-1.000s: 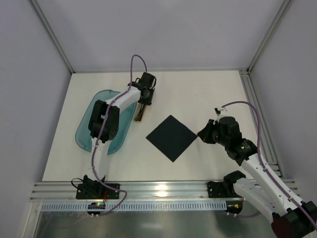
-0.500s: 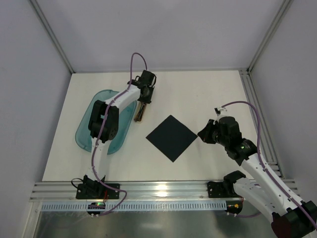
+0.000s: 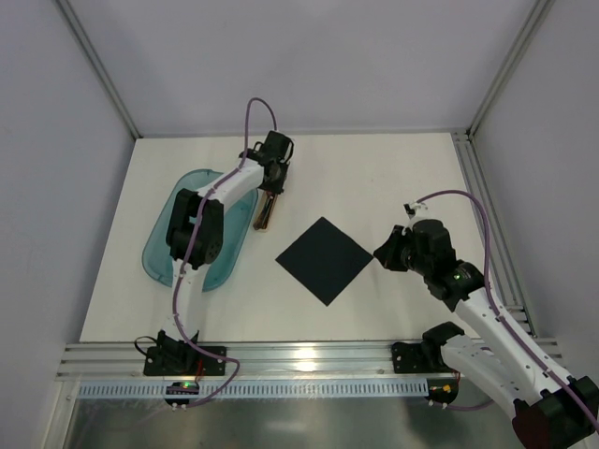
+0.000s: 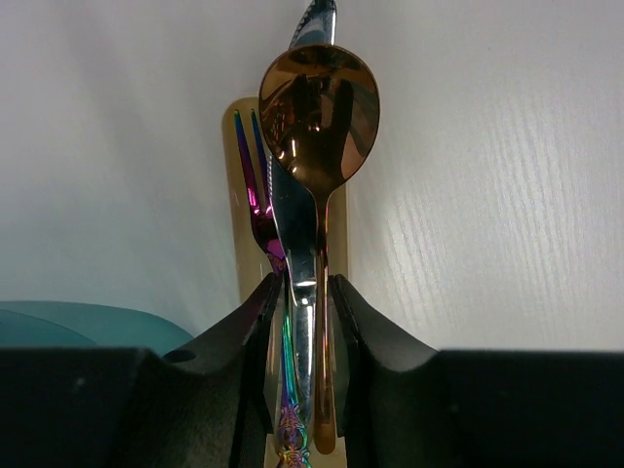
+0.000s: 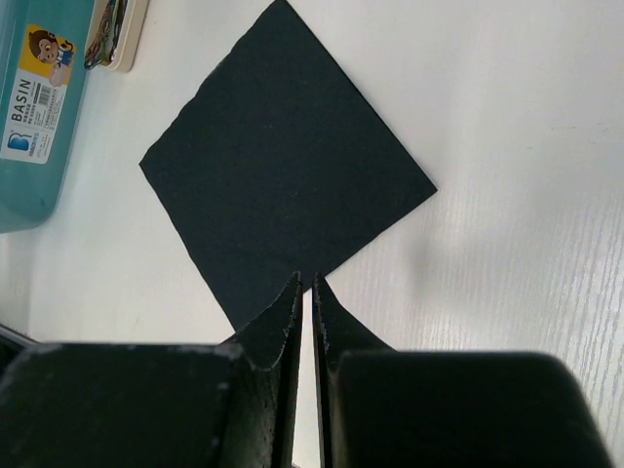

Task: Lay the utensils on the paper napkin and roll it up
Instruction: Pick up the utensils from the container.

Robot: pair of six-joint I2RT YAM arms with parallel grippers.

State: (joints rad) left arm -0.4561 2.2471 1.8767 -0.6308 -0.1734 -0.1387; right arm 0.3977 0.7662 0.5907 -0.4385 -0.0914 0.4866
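Left wrist view: the left gripper is closing on the stiff, likely slippery utensils at their handles; the right gripper, closed empty, hovers near the flimsy paper napkin.

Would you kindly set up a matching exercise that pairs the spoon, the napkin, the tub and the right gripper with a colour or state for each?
Things:
1. spoon
2. napkin
3. tub
4. right gripper

Descriptions:
A. shut and empty
B. teal, at the left of the table
C. copper, between the left gripper's still-open fingers
D. dark, lying flat and bare

Pairs: 1-C, 2-D, 3-B, 4-A
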